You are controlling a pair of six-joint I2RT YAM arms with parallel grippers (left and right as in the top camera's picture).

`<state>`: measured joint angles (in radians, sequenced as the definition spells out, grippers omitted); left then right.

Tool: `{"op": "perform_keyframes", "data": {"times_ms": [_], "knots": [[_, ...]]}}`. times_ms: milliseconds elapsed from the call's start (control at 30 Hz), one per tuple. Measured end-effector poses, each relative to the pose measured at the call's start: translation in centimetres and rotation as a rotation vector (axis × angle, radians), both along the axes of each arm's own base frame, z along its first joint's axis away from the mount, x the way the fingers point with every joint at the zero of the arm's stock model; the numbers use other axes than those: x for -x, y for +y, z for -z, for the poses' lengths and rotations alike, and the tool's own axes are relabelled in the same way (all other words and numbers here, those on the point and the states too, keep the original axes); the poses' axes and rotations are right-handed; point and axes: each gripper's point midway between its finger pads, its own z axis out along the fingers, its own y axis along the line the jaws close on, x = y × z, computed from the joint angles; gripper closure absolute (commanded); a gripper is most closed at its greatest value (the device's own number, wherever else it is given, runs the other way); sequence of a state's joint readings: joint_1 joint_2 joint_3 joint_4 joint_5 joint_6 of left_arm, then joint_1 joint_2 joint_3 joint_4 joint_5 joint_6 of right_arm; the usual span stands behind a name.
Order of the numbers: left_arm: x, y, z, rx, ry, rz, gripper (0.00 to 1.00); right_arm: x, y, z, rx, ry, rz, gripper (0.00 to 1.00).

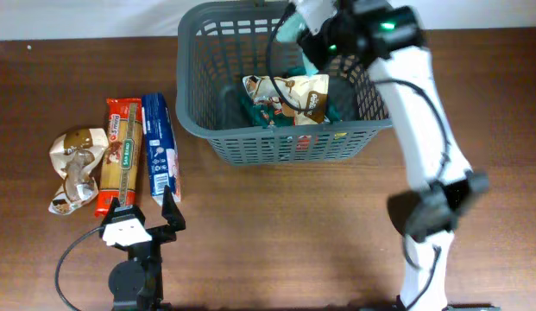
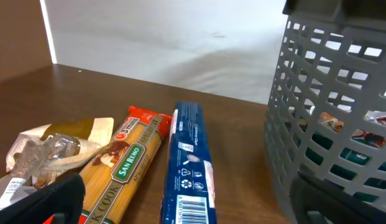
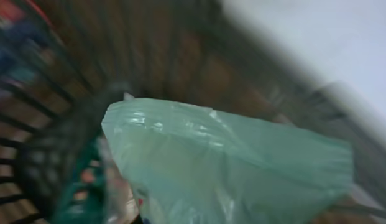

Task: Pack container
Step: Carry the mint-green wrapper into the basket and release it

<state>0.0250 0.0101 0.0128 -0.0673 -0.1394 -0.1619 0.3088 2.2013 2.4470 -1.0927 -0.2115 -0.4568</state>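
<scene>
The container [image 1: 192,82] is a large dark grey lattice basket at the back centre; its wall also shows in the left wrist view [image 2: 317,106]. Inside lie a brown-and-white snack packet [image 1: 289,97] and a dark green packet [image 1: 257,112]. My right gripper [image 1: 315,39] is over the basket's far side, shut on a pale green packet [image 1: 292,30] that fills the blurred right wrist view [image 3: 230,162] and hides the fingers. My left gripper [image 1: 147,212] is open and empty, well above the table, at the near end of a blue packet [image 2: 189,168].
Three packets lie left of the basket: a crumpled brown-and-white packet [image 1: 73,164], an orange spaghetti packet [image 1: 121,155] and the blue packet [image 1: 160,147]. The spaghetti [image 2: 127,165] and the crumpled packet [image 2: 50,152] also show in the left wrist view.
</scene>
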Motion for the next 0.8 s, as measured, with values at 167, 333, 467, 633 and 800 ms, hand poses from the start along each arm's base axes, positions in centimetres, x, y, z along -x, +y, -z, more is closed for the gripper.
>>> {"op": "perform_keyframes", "data": {"times_ms": [167,333,467,633,800], "knots": [[0.0,0.0,0.0,0.000,0.000,0.000,0.01,-1.4,-0.2,9.8,0.055,0.197,0.064,0.58],[0.0,0.0,0.0,0.000,0.000,0.000,0.01,-0.6,-0.4,10.3,0.054,0.247,0.091,0.15],[0.0,0.0,0.0,0.000,0.000,0.000,0.01,0.0,-1.3,8.7,0.073,0.244,0.114,0.14],[0.0,0.0,0.0,0.000,0.000,0.000,0.01,1.0,-5.6,-4.7,-0.014,0.006,0.259,0.11],[0.0,0.0,0.0,0.000,0.000,0.000,0.01,5.1,-16.3,-16.6,-0.097,-0.231,0.478,0.10]]}}
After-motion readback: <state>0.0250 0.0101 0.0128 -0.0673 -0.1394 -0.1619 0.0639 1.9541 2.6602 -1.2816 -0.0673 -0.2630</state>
